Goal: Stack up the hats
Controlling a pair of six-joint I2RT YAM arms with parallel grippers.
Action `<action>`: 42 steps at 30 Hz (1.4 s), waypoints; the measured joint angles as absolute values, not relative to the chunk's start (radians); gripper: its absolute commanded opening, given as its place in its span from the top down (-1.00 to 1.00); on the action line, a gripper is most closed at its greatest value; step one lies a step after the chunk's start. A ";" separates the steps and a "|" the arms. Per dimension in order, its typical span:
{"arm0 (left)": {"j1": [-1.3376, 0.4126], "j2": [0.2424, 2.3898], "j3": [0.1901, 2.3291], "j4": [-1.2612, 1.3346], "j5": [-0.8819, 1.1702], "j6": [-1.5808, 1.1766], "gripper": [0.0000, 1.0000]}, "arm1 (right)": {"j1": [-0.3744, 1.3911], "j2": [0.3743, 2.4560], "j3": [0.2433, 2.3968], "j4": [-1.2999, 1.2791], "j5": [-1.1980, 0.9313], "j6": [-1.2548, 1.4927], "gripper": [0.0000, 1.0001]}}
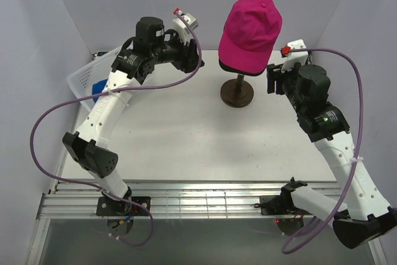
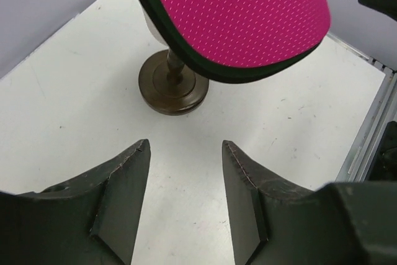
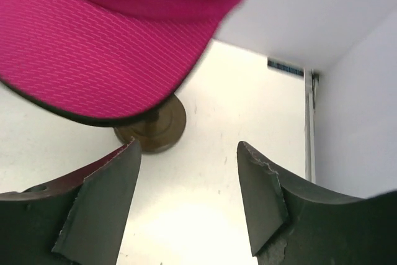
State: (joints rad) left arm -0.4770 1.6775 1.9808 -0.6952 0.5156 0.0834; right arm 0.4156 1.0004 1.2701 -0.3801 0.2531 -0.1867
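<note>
Left wrist view: the left tool [image 2: 186, 153] is spread wide, nothing between its fingers, hanging over the bare white surface [image 2: 74, 122] on the near side of the dark round stand [image 2: 173, 85]. The magenta hat [image 2: 242, 10] sits high above the stand, its brim reaching out past the stand's base, with a dark edge running under the brim. A sliver of the cream mannequin head [image 2: 153, 23] shows just above the stand's post.

Right wrist view: the right tool [image 3: 187, 147] is also spread and empty. The stand's base lies beyond its left finger, and the magenta hat's brim hangs over the stand and fills the upper left.

Top external view: the magenta hat is directly above the stand, at the back middle of the surface, topmost there. The two arms flank the stand, left and right, both clear of the hat. Far left of the stand, a white mesh basket [image 1: 80, 76] holds the bright blue hat [image 1: 97, 88], only partly visible.
</note>
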 measured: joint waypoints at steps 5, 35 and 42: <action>-0.477 1.677 1.924 -0.712 0.475 0.099 -0.21 | 0.196 0.963 1.115 -0.395 0.223 -0.010 -0.38; 0.038 1.722 1.781 -0.683 0.415 0.124 -0.67 | 0.070 1.800 0.743 0.987 -0.442 0.464 -0.53; 0.199 1.959 1.825 -0.648 0.267 0.133 -0.76 | 0.114 1.892 0.801 1.086 -0.420 0.473 -0.50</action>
